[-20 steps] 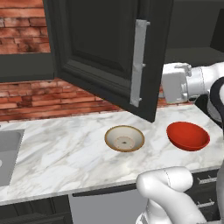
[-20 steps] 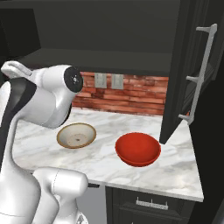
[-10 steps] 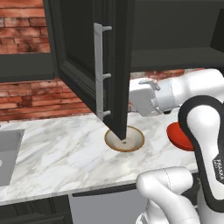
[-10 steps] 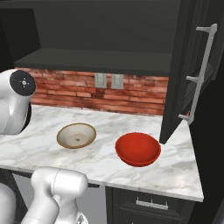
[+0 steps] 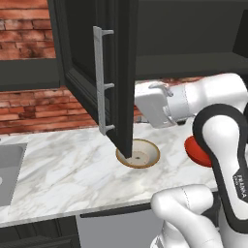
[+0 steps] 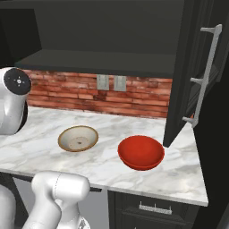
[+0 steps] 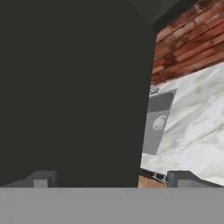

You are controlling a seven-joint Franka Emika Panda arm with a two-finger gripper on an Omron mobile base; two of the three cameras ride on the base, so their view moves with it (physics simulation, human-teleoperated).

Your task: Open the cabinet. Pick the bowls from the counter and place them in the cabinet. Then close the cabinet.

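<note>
The cabinet (image 6: 103,58) stands open, its dark inside and shelf showing. Its left door (image 5: 127,97) is swung out over the counter (image 5: 63,164), silver bar handle (image 5: 101,82) facing me. My white hand (image 5: 155,104) sits just behind that door's edge. In the hand view my gripper (image 7: 111,179) is open, its fingertips (image 7: 41,179) wide apart, with the dark door panel (image 7: 74,87) close in front. The tan-rimmed bowl (image 5: 140,155) (image 6: 78,137) lies on the marble below the door. The red bowl (image 6: 141,152) sits to its right, partly hidden by my arm in the left base view (image 5: 193,150).
The right cabinet door (image 6: 192,76) also hangs open over the counter's right end. A grey sink (image 5: 9,169) is sunk in at the far left. Brick wall with two outlets (image 6: 109,82) backs the counter. Dark drawers (image 6: 154,208) lie below.
The left door has swung further open, toward the left. My hand moved left behind it and now holds near its edge. Both bowls stay put.
</note>
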